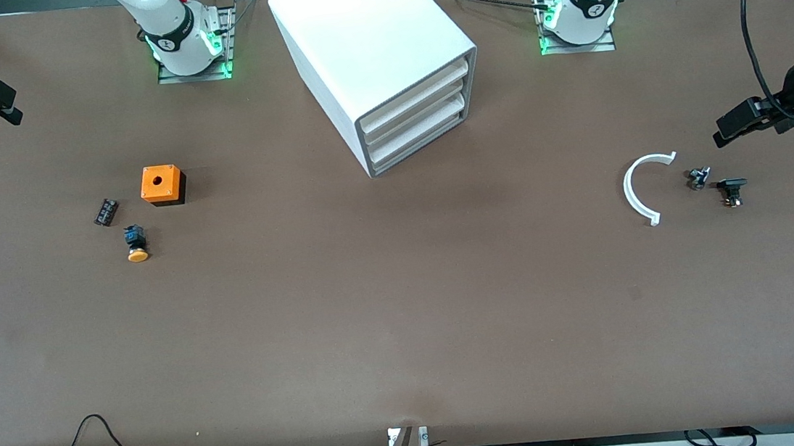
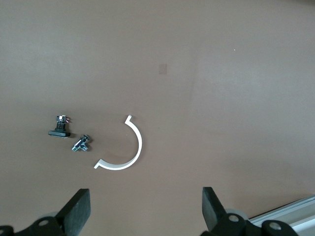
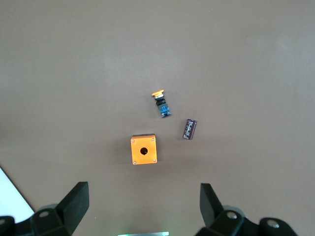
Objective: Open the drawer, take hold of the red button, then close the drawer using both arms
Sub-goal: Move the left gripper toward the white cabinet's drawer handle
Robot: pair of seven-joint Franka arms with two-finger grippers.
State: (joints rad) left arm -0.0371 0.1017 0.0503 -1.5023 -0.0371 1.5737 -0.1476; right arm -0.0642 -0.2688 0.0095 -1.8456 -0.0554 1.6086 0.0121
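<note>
Your cabinet's lowest drawer (image 1: 420, 142) is sitting shut; left gripper (image 2: 143, 209) and right gripper (image 3: 142, 204) are hovering over the worktop (image 1: 405, 309) at either end of it, fingers wide.

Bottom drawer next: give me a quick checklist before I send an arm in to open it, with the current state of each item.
1. Bottom drawer shut, nothing pulled out: ok.
2. Table in front of the cabinet free for the drawer to slide out: ok.
3. Left pincer open, over the white half ring: ok.
4. Right pincer open, over the orange box: ok.
5. Red button in sight: not ok, only the yellow button shows.
6. Drawer has a grip to catch: cannot tell.
</note>
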